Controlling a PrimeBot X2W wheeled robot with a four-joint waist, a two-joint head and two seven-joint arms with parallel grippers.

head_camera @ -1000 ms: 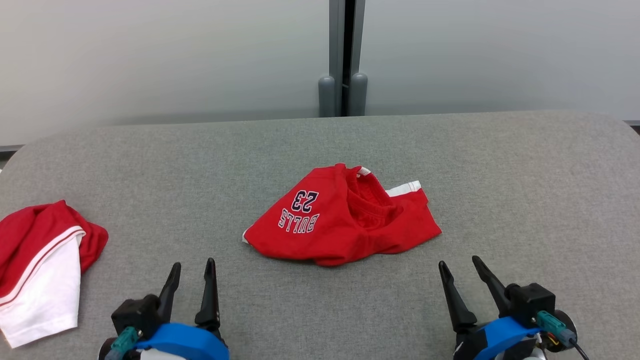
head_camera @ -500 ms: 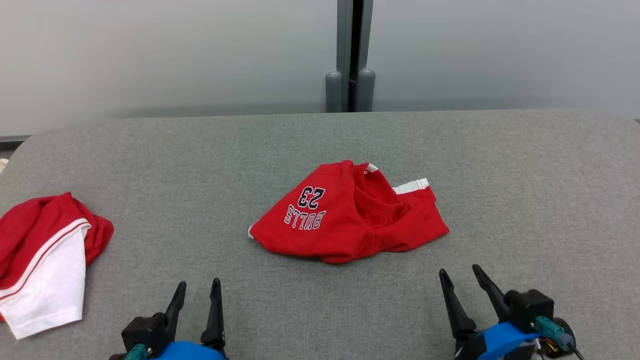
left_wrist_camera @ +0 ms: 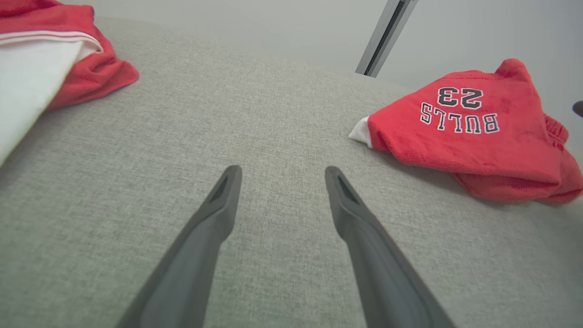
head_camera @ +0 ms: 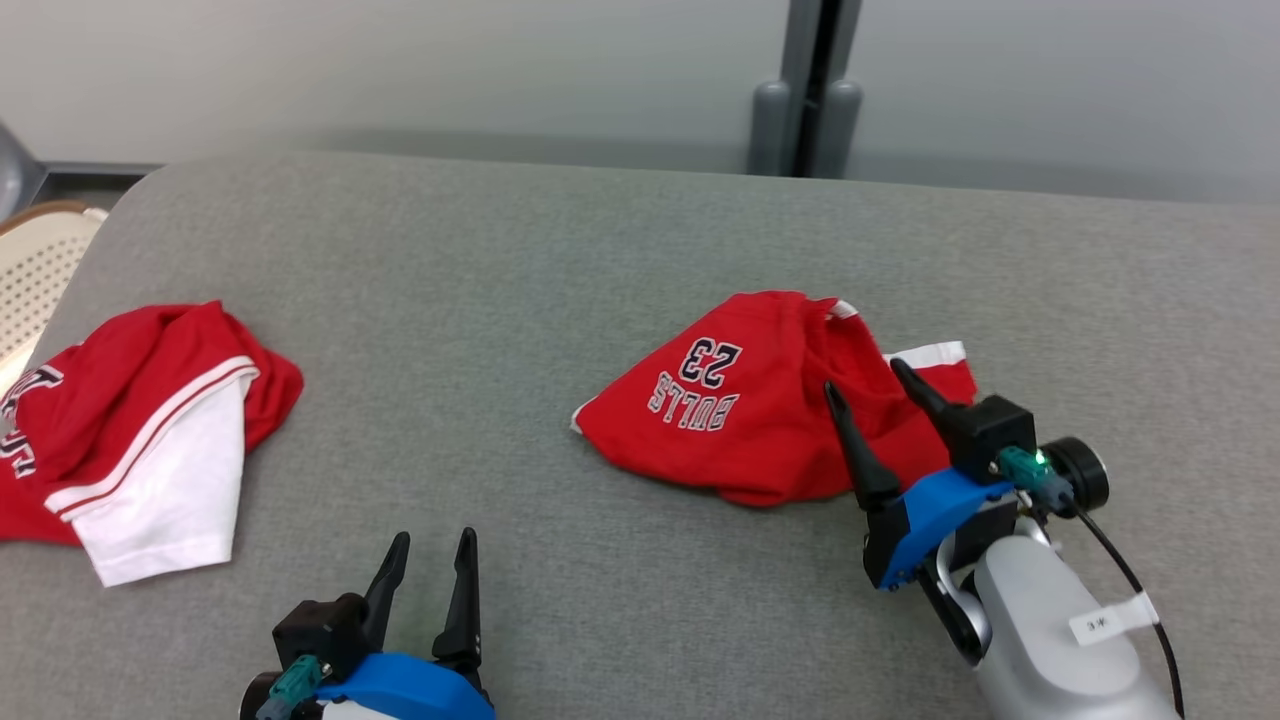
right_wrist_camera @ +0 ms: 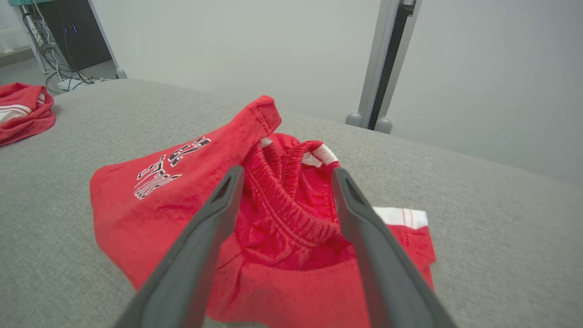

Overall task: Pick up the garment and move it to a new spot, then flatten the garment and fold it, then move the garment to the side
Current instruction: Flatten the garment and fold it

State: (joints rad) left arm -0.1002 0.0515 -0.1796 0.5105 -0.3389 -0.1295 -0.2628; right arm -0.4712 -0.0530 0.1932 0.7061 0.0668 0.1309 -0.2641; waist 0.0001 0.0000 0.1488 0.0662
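The garment (head_camera: 740, 410) is a crumpled pair of red shorts with "BULLS 23" lettering and white trim, lying mid-table; its elastic waistband (right_wrist_camera: 291, 191) faces up. My right gripper (head_camera: 865, 385) hovers over the garment's right part, open, with the waistband showing between its fingers (right_wrist_camera: 214, 218) and nothing gripped. In the right wrist view the right gripper (right_wrist_camera: 284, 175) points at the bunched waistband. My left gripper (head_camera: 432, 548) stands open near the table's front edge, left of the garment (left_wrist_camera: 473, 127), over bare grey cloth; the left gripper (left_wrist_camera: 280, 171) holds nothing.
A second red and white garment (head_camera: 140, 420) lies bunched at the table's left end. The table (head_camera: 480, 290) is covered in grey fabric. A grey post (head_camera: 810, 90) stands behind the far edge, and a pale woven chair (head_camera: 35, 260) sits off the left corner.
The head camera has turned left, shifting the whole picture right. My right arm has reached forward, bringing its open fingers over the garment's right part. The left gripper stays low and open.
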